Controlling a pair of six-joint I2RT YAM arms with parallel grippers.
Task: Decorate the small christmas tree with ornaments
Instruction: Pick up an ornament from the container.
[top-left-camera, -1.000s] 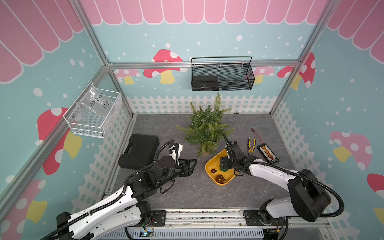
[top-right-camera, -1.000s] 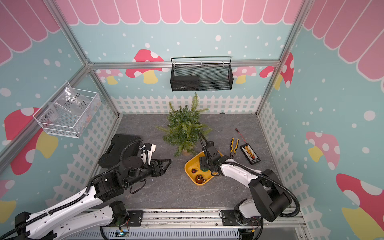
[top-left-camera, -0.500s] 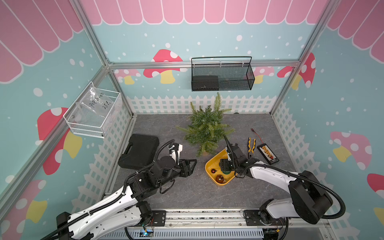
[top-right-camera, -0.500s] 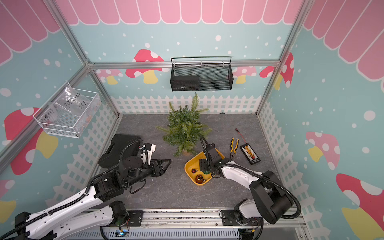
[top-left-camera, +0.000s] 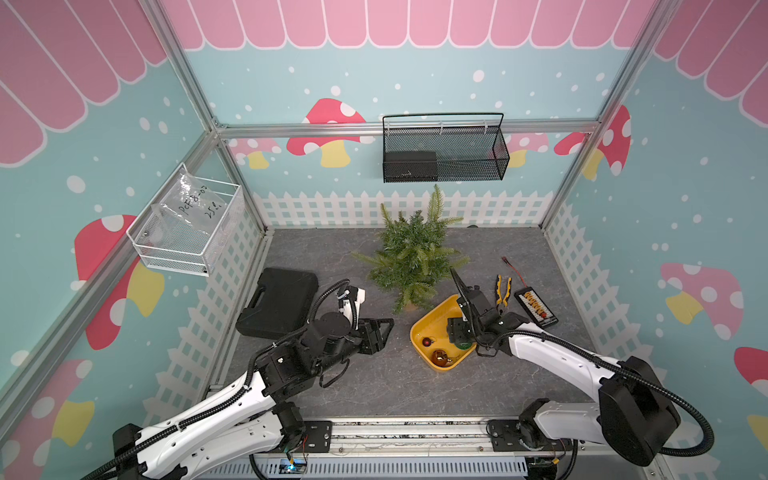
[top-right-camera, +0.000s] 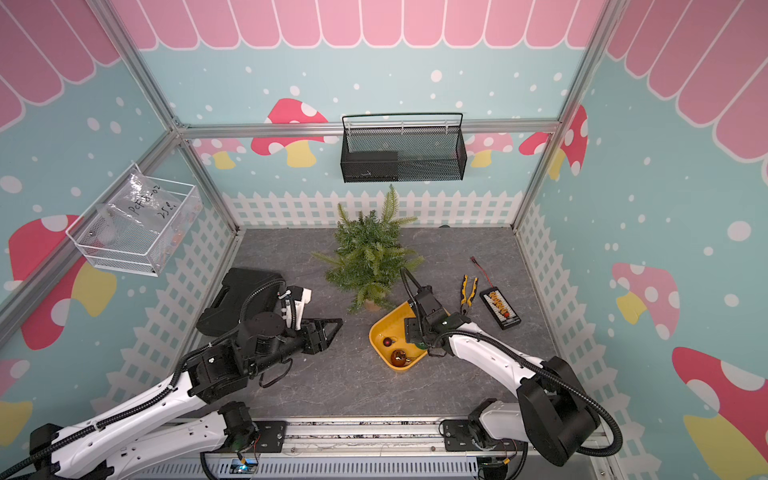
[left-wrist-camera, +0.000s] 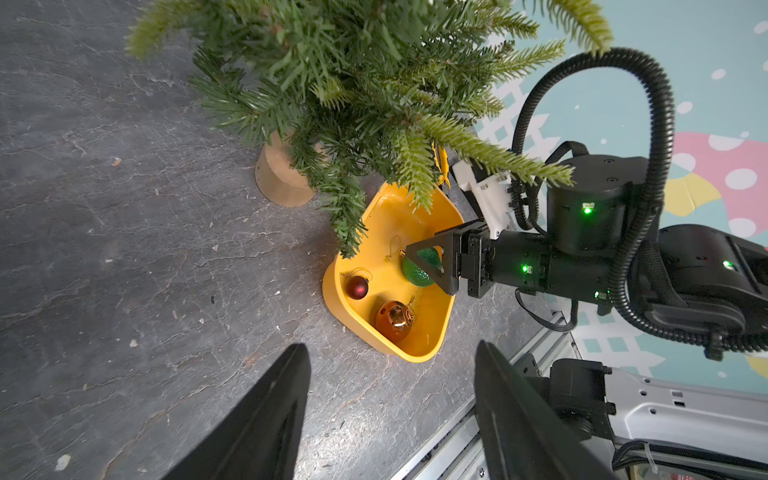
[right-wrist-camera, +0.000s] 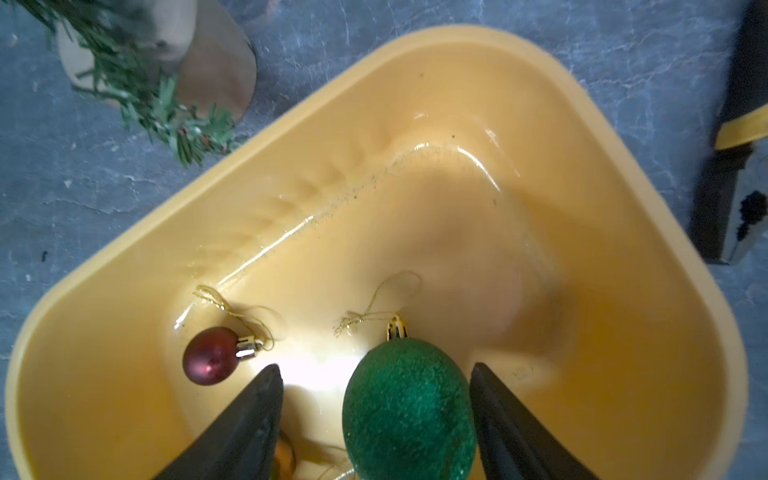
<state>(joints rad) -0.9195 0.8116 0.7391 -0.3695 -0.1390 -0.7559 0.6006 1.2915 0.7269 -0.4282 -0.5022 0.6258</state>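
**Small Christmas tree** (top-left-camera: 413, 257): upright at the far middle of the desk (top-left-camera: 332, 386), on a tan base (left-wrist-camera: 278, 178). Nothing hung on any visible branch.

**Yellow tray** (right-wrist-camera: 415, 39): just near and right of the tan base, under the tips of the lowest branches. Holds all three ornaments (left-wrist-camera: 357, 286).

**Green glitter ball** (right-wrist-camera: 409, 409): largest. Right side of the tray, gold cap and loose string loop toward the tree.

**Dark red ball** (right-wrist-camera: 210, 355): smallest. Left side of the tray, apart from the green one.

**Copper ball** (left-wrist-camera: 394, 320): near corner of the tray. Barely visible in the right wrist view.

**Right end effector** (right-wrist-camera: 374, 368): open, dipped into the tray, one jaw on either side of the green glitter ball. Clear gap on the red-ball side, the other jaw very close or just touching. Not gripping. Shifted right and a little nearer over the last second, with the same jaw spread.

**Left end effector** (top-left-camera: 381, 336): open and empty, above the desk left of the tray, pointed toward it. Unmoved over the last second.

**Ornaments, position check**: red and copper in the same places as a second ago, green shifted right and a little nearer.

**Also on the desk**: pliers (top-left-camera: 503, 291) and connector board (top-left-camera: 536, 309) right of the tray, black case (top-left-camera: 278, 305) at the left.

**Status (judged)**: very start of the task. Approach to the green ball about complete, closing next. Round, glittery surface likely to squirt out of an off-centre squeeze. Loop still to be opened over a branch tip afterwards.
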